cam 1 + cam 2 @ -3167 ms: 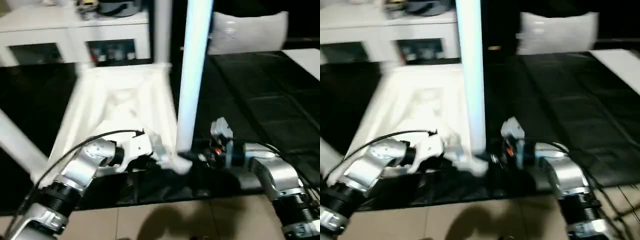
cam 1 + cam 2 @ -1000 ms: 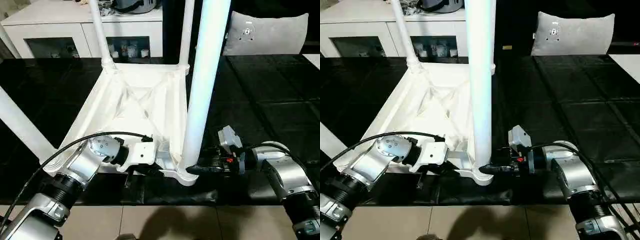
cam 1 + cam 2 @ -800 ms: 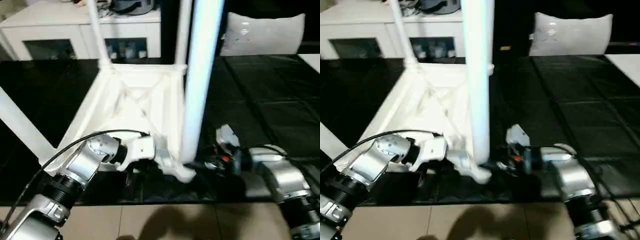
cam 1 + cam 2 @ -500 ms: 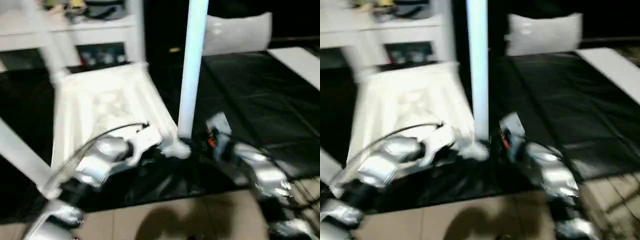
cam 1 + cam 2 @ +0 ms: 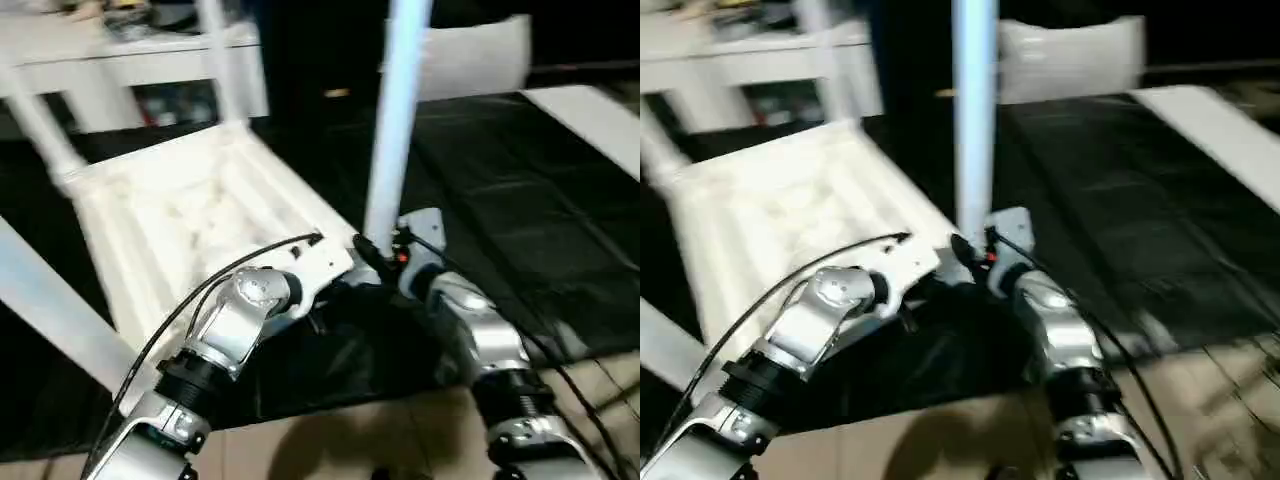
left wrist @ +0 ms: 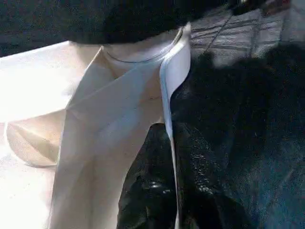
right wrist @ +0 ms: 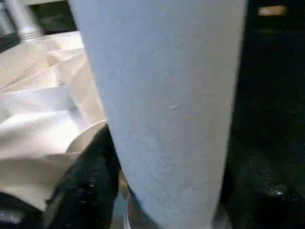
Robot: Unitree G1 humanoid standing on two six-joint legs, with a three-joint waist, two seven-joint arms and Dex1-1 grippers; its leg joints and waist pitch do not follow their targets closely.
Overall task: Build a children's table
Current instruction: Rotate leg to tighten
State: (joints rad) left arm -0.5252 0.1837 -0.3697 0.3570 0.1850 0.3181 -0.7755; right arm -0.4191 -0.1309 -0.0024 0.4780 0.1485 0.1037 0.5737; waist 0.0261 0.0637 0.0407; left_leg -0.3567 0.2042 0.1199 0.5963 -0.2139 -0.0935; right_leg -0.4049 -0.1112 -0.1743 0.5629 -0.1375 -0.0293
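The white table top [image 5: 170, 210] lies upside down on the black surface, ribbed underside up. Legs stand in its sockets: a far one [image 5: 218, 60], two on the left [image 5: 40, 130] [image 5: 50, 310], and a near-right leg [image 5: 398, 120] rising tall. My left gripper [image 5: 345, 270] is shut on the top's rim [image 6: 167, 90] beside the near-right corner socket, with a black finger [image 6: 143, 191] on each side of the rim. My right gripper [image 5: 378, 252] is loosening at the base of the near-right leg [image 7: 167, 95], one finger [image 7: 90, 176] showing beside it.
A white cabinet [image 5: 150, 60] with glass doors stands behind the table top. A grey cushion [image 5: 470, 55] lies at the back right, a white panel [image 5: 590, 110] at the far right. The black cover [image 5: 520, 200] stretches to the right; tan floor [image 5: 350, 440] starts at its near edge.
The camera has swung and tilted. The table top now sits turned against the cabinet, its held corner shifted. My left gripper keeps its hold, my right one is loosening, and my right forearm now points more steeply forward.
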